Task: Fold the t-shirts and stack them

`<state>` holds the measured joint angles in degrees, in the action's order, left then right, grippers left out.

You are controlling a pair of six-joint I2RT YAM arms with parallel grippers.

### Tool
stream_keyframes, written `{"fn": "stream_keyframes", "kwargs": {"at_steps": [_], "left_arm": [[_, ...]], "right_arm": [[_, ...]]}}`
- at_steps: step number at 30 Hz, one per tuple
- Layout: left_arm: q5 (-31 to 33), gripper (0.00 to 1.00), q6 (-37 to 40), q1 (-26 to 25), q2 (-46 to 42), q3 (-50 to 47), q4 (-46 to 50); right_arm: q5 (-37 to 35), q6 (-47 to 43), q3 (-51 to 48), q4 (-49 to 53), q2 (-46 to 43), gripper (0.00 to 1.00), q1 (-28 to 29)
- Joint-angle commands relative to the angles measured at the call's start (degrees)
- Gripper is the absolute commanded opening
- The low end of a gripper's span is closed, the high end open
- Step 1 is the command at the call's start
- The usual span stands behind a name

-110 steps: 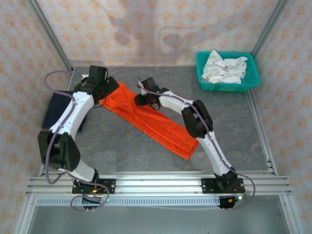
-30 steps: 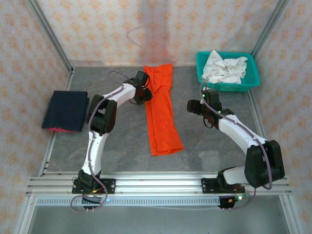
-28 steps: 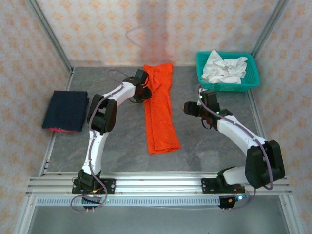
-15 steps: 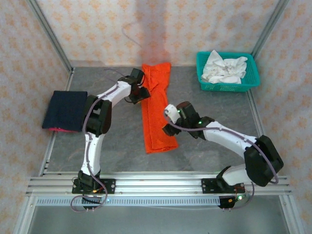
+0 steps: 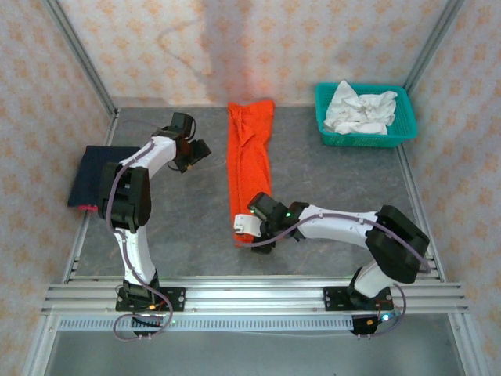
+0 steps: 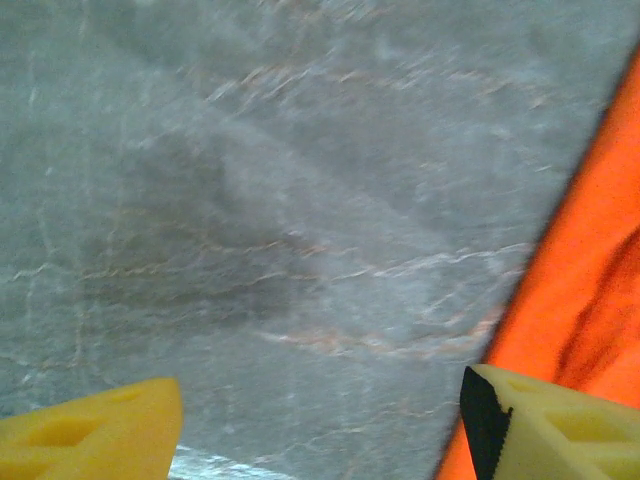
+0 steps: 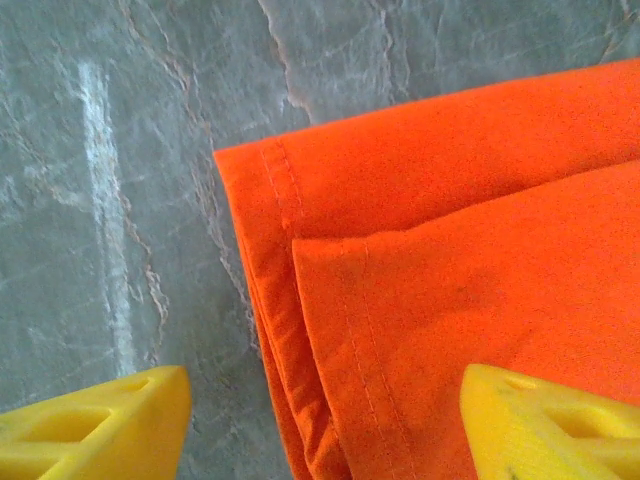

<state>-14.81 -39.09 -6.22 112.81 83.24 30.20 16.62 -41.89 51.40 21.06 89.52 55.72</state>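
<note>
The orange shirt point(image 5: 250, 157) lies on the grey worktop point(image 5: 337, 188) as a long narrow strip. It runs from the upper middle of the top view down to just below centre. The navy shirt point(image 5: 92, 174) lies folded at the left edge, partly behind the left arm, well apart from the orange one. A teal basket point(image 5: 366, 137) with white cloth point(image 5: 358, 110) in it sits in the upper right.

The left pincer point(image 5: 194, 150) is above bare worktop between the two shirts, nearer the orange one. In its wrist view the left pincer point(image 6: 320, 430) is spread wide with nothing between its yellow fingertips point(image 6: 90, 430). The orange cloth point(image 6: 590, 280) fills the right edge.

The right pincer point(image 5: 252, 235) is at the strip's lower end. Its wrist view shows the right pincer point(image 7: 320, 420) wide apart too, gripping nothing. The shirt's stitched, layered corner point(image 7: 300, 250) lies flat between and beyond the tips.
</note>
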Motion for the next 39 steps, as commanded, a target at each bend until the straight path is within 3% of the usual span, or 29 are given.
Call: {"fn": "stream_keyframes", "kwargs": {"at_steps": [1,10,17,22,30,36,39], "left_arm": [[0.84,0.75,-0.39,-0.21,-1.81,-1.33,-1.80],[0.42,0.75,0.07,-0.18,-1.53,-1.06,-1.54],[0.54,0.75,0.24,-0.10,-1.16,-0.81,-1.45],[0.22,0.75,0.16,0.03,-0.51,-0.71,-1.54],[0.22,0.75,0.33,0.29,-0.05,-0.76,-1.43],[0.22,0.75,0.48,0.35,0.04,-1.06,-1.54],[0.05,0.75,0.50,0.37,0.19,-1.00,-1.63]], "right_arm": [[-3.40,-2.90,2.29,4.32,2.34,0.71,0.06],[-6.64,-3.11,4.39,4.91,7.08,0.61,-0.39],[-5.83,-3.24,5.11,5.93,9.33,0.65,-0.74],[-6.98,-2.94,6.23,6.36,11.61,0.60,-1.08],[-8.26,-2.19,7.80,7.68,14.41,0.33,-1.30],[-7.50,-1.88,8.03,7.96,13.52,0.00,-1.41],[-6.37,-1.47,7.86,8.69,12.63,0.00,-1.43]]}}
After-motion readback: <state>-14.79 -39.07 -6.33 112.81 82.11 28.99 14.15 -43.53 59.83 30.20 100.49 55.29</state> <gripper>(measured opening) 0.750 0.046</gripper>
